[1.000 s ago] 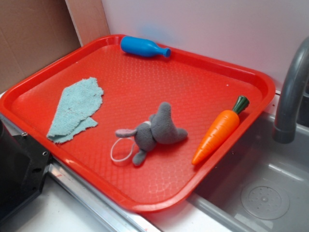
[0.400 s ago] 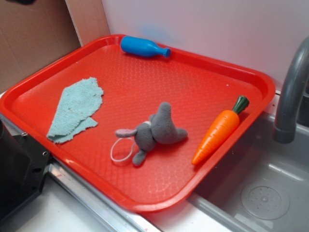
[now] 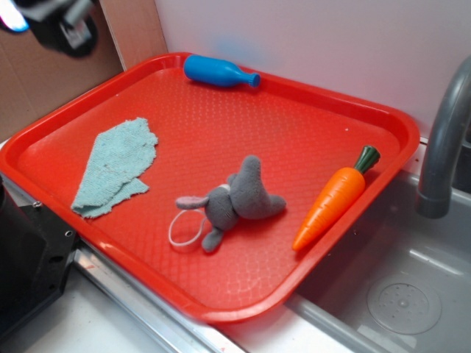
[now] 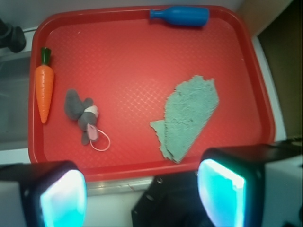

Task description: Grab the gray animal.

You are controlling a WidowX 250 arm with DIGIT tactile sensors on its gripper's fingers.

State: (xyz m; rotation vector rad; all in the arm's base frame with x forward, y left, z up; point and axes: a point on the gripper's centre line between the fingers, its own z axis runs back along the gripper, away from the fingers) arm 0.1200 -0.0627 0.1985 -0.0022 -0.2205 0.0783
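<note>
Your gripper (image 4: 142, 191) hangs high above the near edge of the red tray (image 3: 383, 121), its two fingers spread wide apart and holding nothing; in the wrist view the glowing teal pads (image 4: 64, 198) frame the bottom corners of the picture with a broad gap between them, and they touch none of the objects. In the exterior view only a blurred dark part of the arm shows at the upper left corner, well clear of the tray. The gray animal (image 3: 235, 198) lies on its side on the tray floor, toward the front and a little right of the middle, its fuzzy body dark gray, one pinkish-lined ear (image 3: 190, 201) stretched out flat and a thin white cord loop (image 3: 184, 229) lying beside it on the red surface. Near it, toward the sink side, the orange carrot (image 3: 335, 198) lies with its green top pointing to the back rim, apart from the plush. The light-teal cloth (image 3: 118, 165) lies crumpled flat on the opposite side of the tray, well apart from the animal, and a blue bottle (image 3: 219, 72) lies on its side against the back rim. A gray faucet (image 3: 441, 147) rises over the sink (image 3: 397, 294) beside the tray.
</note>
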